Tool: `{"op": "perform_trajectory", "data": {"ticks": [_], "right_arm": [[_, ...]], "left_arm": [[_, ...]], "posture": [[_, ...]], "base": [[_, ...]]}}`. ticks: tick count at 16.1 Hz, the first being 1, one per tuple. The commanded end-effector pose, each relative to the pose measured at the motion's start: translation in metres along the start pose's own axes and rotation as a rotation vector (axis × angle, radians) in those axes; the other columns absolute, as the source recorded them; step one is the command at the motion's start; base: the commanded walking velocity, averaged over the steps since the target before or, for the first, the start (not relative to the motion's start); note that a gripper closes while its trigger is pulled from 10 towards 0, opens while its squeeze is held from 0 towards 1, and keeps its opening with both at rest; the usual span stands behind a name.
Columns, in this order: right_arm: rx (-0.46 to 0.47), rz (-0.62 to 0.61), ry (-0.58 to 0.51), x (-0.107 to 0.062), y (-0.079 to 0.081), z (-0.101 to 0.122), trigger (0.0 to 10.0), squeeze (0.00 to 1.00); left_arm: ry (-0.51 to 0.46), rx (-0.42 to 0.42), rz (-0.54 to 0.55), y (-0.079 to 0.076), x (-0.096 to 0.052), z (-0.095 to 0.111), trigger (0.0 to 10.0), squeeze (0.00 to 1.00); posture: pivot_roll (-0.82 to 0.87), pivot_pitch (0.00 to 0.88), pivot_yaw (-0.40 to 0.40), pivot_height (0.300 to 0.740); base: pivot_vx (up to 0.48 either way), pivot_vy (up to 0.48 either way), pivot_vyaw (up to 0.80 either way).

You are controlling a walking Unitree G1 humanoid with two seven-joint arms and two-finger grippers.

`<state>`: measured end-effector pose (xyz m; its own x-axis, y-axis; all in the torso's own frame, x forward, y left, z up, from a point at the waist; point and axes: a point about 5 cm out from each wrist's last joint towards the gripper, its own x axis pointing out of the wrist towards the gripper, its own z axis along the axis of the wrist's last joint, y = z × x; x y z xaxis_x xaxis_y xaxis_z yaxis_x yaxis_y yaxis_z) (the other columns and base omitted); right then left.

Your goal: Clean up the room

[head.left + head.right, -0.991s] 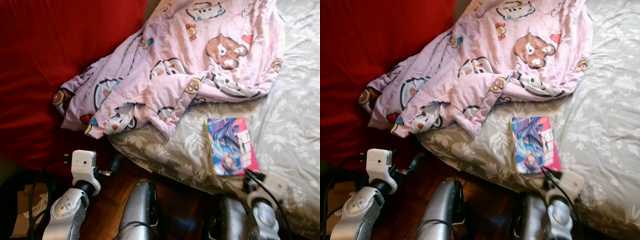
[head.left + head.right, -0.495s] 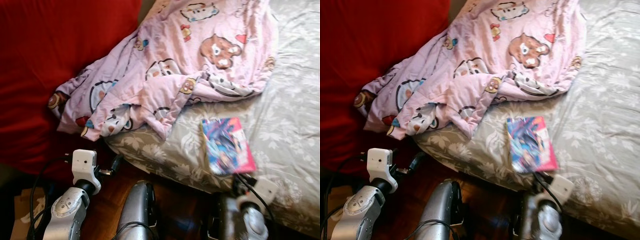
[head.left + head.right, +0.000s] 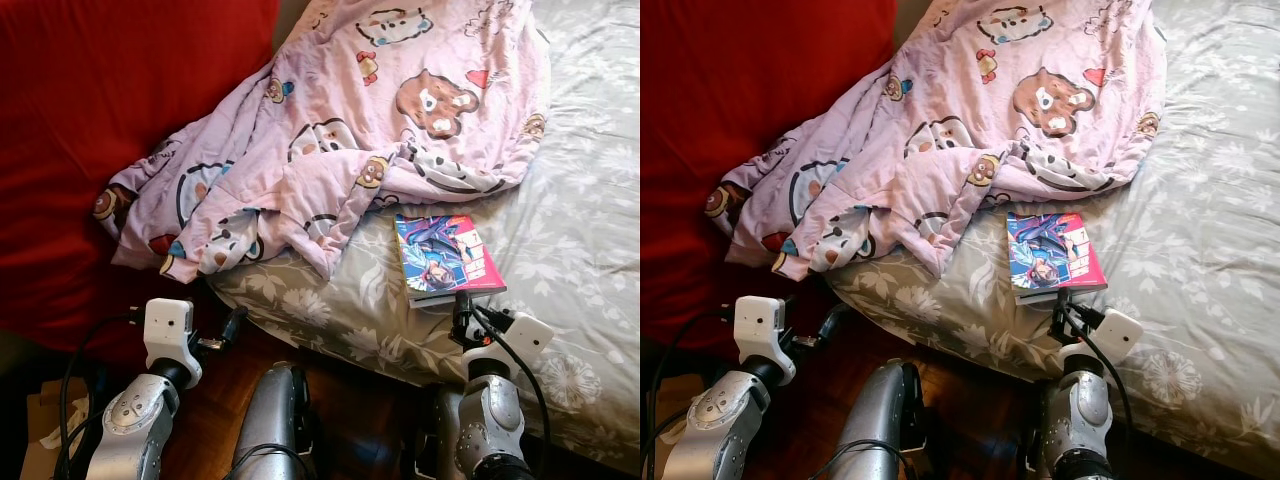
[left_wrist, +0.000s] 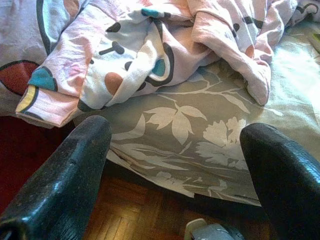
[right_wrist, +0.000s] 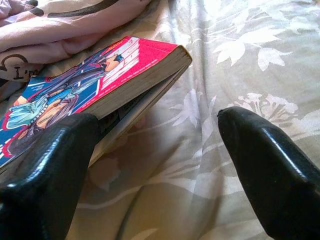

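A paperback book (image 3: 445, 255) with a bright pink and blue cover lies on the grey floral bed sheet (image 3: 580, 200), just below the edge of a crumpled pink cartoon blanket (image 3: 340, 130). My right gripper (image 5: 160, 165) is open at the book's near edge. One of its fingers (image 5: 47, 175) touches the book (image 5: 95, 82) at its lower corner, and the other rests apart over the sheet. My left gripper (image 4: 170, 170) is open, low beside the bed's corner, facing the blanket's hanging fold (image 4: 125, 55).
A large red fabric mass (image 3: 100, 120) fills the left, against the bed. Dark wooden floor (image 3: 220, 400) lies below the mattress edge. A cardboard piece (image 3: 45, 420) and black cables sit at the lower left.
My right gripper has risen and come forward to the book's near edge. The book has slid up the sheet toward the blanket. The left arm has held still.
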<state>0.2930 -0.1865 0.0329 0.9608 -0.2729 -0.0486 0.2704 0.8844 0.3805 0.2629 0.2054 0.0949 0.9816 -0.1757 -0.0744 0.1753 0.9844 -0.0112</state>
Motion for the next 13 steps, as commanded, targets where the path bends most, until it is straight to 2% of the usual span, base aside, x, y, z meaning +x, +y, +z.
{"op": "perform_trajectory", "data": {"ticks": [1,6,8,10,13], "right_arm": [[0.005,0.013,0.005,-0.005,0.002,-0.004,10.0,0.00],[-0.031,0.076,0.152,-0.039,0.004,-0.041,10.0,0.00],[-0.046,0.099,0.190,-0.055,-0.002,-0.051,10.0,0.00],[-0.036,0.101,0.169,-0.053,-0.002,-0.047,10.0,0.00],[-0.053,0.137,0.100,-0.024,0.015,-0.027,10.0,0.00]], "left_arm": [[0.026,0.014,0.013,0.005,-0.004,-0.006,10.0,0.00],[0.026,0.015,0.019,0.006,-0.004,-0.006,10.0,0.00],[0.023,0.014,0.019,0.005,-0.002,-0.006,10.0,0.00],[0.023,0.013,0.020,0.005,-0.001,-0.006,10.0,0.00],[0.023,0.012,0.031,0.006,0.001,-0.008,10.0,0.00]], "posture": [[0.19,0.253,0.129,0.586],[0.19,0.251,0.128,0.586],[0.19,0.255,0.127,0.586],[0.19,0.258,0.127,0.586],[0.19,0.260,0.126,0.586]], "base": [[0.000,0.000,0.00],[0.000,0.000,0.00],[0.000,0.000,0.00],[0.000,0.000,0.00],[0.000,0.000,0.00]]}}
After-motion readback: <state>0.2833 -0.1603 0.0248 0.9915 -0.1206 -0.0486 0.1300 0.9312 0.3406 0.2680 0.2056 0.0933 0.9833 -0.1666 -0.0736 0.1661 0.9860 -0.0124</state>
